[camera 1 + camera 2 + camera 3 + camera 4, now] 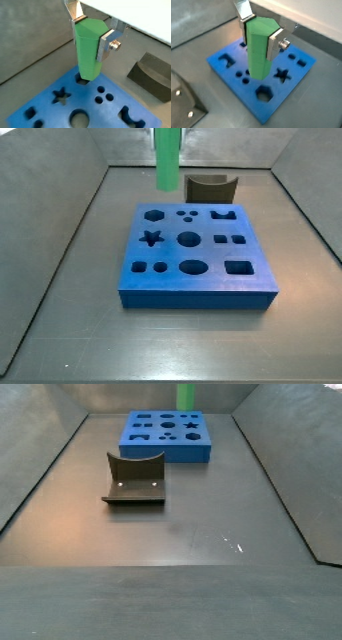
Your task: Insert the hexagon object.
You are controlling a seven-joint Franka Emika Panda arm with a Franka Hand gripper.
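My gripper (pixel 91 34) is shut on the hexagon object (pixel 88 50), a bright green prism-shaped peg held upright by its upper end; both show in both wrist views, the gripper (pixel 260 35) and the peg (pixel 258 60). The peg hangs above the blue block (pixel 47 107), its lower end over the hexagonal hole (pixel 80 80) at the block's edge. In a side view the peg (pixel 168 158) hovers clear of the block (pixel 194 293), near the hexagonal hole (pixel 156 215). It also shows in a side view (pixel 187 396) over the block (pixel 167 452). The gripper is out of frame in one side view, and only its fingertips show in the other.
The block has several other holes, among them a star (pixel 152 238) and a square (pixel 238 267). A dark grey curved piece (pixel 210 188) stands on the floor beside the block, and shows in another side view (pixel 134 479). Grey walls enclose the floor.
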